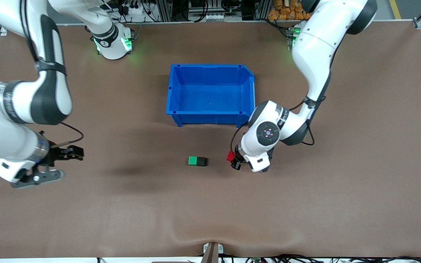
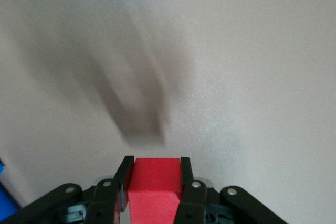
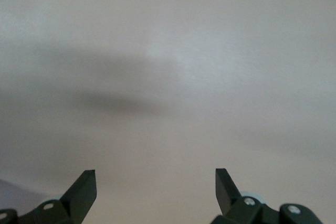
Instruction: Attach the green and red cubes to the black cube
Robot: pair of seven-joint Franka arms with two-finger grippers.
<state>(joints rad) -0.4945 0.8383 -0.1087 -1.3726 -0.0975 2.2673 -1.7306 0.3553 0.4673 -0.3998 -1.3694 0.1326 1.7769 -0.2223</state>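
A green cube [image 1: 192, 160] and a black cube [image 1: 202, 161] sit touching side by side on the brown table, nearer to the front camera than the blue bin. My left gripper [image 1: 234, 161] is shut on the red cube [image 1: 230, 156] and holds it low, beside the black cube toward the left arm's end, with a gap between them. In the left wrist view the red cube [image 2: 154, 187] fills the space between the fingers of the left gripper [image 2: 154, 174]. My right gripper [image 1: 65, 164] is open and empty over bare table toward the right arm's end; it also shows in the right wrist view [image 3: 156, 182].
A blue bin [image 1: 210, 118] stands empty in the middle of the table, farther from the front camera than the cubes. The brown table top is flat near the front edge.
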